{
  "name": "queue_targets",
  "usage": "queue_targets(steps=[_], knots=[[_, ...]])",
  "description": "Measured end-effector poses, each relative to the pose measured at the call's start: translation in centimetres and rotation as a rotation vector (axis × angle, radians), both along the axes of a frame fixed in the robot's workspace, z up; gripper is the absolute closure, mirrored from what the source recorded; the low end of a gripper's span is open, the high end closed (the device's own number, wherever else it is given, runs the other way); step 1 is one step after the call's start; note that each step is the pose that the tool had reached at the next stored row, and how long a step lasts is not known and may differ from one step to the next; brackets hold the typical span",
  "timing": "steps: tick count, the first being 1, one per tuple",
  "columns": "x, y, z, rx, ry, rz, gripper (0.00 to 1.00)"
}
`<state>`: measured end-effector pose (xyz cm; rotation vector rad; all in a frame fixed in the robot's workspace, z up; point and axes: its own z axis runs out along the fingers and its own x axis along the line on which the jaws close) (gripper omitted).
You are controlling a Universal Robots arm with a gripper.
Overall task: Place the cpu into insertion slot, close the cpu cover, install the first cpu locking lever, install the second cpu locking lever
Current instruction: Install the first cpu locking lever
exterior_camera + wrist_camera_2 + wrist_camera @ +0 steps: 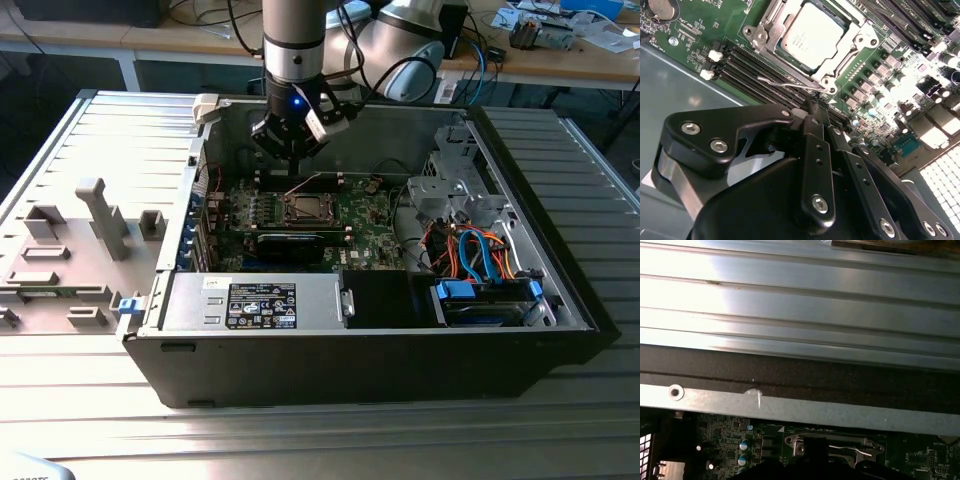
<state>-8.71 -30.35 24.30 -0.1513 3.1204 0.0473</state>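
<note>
So the arm's gripper (290,150) hangs inside the open computer case (400,330), right above the back edge of the green motherboard (365,215), just behind the insertion slot (306,208). In the second wrist view the cpu (811,34) already sits flat in the socket, silver top facing up, with the cpu cover (852,42) lying down around it so the chip shows through the window. A thin wire locking lever (785,83) runs along the near side of the socket and looks slightly lifted off the board, not tucked under anything I can make out. The gripper's black fingers (817,125) are pinched close together with nothing between them, the tips sitting just short of that lever, though I can't tell if they actually touch it. In the first wrist view you get the case's metal wall (800,410) and the ribbed table (800,305) beyond it. Black memory slots (755,65) sit just beside the socket.
</note>
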Motion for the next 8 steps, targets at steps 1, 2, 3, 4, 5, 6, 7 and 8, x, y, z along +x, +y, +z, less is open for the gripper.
queue_targets(steps=[1,2,3,4,5,6,7,8], knots=[[0.00,0.00,-0.06,0.0000,0.0000,0.000,0.89],[0.00,0.00,-0.09,0.0000,0.0000,0.000,0.89],[0.00,0.00,-0.15,0.0000,0.0000,0.000,0.89],[0.00,0.00,-0.20,0.0000,0.0000,0.000,0.89],[0.00,0.00,-0.25,0.0001,0.0000,0.000,0.89],[0.00,0.00,-0.36,0.0001,0.0000,0.000,0.89],[0.00,0.00,-0.42,0.0001,0.0000,0.000,0.89],[0.00,0.01,-0.48,0.0001,-0.0001,0.000,0.89]])
